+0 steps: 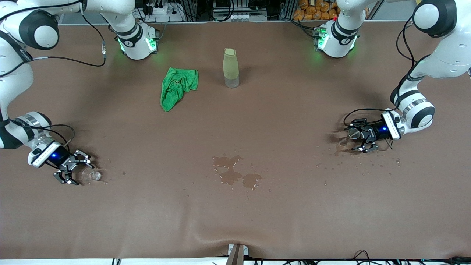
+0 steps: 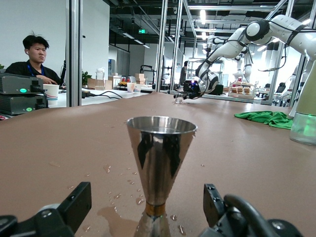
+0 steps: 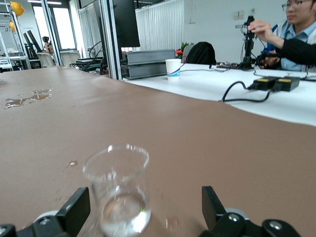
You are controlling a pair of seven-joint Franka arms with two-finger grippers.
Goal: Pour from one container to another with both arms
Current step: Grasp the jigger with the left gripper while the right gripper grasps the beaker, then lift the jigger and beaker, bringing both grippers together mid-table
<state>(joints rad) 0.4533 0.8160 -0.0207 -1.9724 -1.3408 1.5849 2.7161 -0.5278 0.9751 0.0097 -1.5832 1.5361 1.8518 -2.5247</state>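
Both end effectors stood wide, ungripped: the right (image 1: 79, 170) around the glass cup (image 1: 91, 175), the left (image 1: 358, 139) around the jigger (image 1: 349, 134), on the surface (image 1: 235, 213); lifting and pouring remained.

No text can be read with any certainty. A small white marking runs along the right arm's upper link (image 1: 24, 51) in the front view, too small to make out, and a green sign (image 2: 141, 31) hangs overhead in the left wrist view, its characters illegible.

bottle (image 1: 230, 67) and cloth (image 1: 177, 87) mid-table (well apart from both grippers)
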